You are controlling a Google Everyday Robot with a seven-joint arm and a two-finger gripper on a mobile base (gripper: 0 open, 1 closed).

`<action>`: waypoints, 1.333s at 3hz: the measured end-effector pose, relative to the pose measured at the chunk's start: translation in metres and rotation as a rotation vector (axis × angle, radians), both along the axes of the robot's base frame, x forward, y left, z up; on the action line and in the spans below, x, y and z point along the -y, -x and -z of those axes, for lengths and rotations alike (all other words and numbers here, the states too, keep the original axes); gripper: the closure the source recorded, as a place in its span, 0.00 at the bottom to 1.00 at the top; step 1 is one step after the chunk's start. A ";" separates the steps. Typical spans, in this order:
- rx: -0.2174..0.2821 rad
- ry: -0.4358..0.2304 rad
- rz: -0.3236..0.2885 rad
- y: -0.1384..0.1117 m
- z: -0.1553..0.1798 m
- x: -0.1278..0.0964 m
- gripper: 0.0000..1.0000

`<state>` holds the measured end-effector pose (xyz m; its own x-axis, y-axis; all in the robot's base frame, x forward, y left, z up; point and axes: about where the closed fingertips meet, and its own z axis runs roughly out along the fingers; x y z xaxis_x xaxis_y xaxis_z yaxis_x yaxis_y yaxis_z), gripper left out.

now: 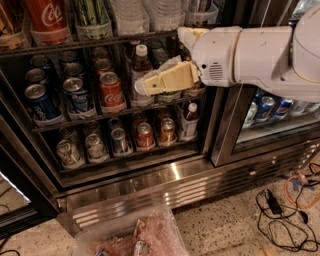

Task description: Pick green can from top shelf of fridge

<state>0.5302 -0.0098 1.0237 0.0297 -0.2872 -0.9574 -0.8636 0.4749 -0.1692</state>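
The green can (92, 11) stands on the top shelf (115, 40) of the fridge (150, 182), at the top edge of the camera view, to the right of a big red Coca-Cola can (47, 17). Only its lower body shows; its lid is cut off. My gripper (145, 86), cream-coloured on a white arm, points left in front of the middle shelf. It is below and to the right of the green can, in front of a dark bottle (141, 65), and holds nothing that I can see.
Racks of small soda cans (75, 95) fill the middle and lower shelves. A second cooler with blue cans (265, 107) stands to the right. Cables (280, 205) lie on the floor at the right. A clear plastic bin (135, 235) sits below the fridge base.
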 end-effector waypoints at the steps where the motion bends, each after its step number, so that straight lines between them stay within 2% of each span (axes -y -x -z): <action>1: -0.002 -0.030 0.006 -0.006 0.001 -0.010 0.00; 3: -0.002 -0.033 -0.032 -0.008 0.005 -0.038 0.00; 4: 0.016 -0.076 -0.018 -0.010 -0.005 -0.062 0.00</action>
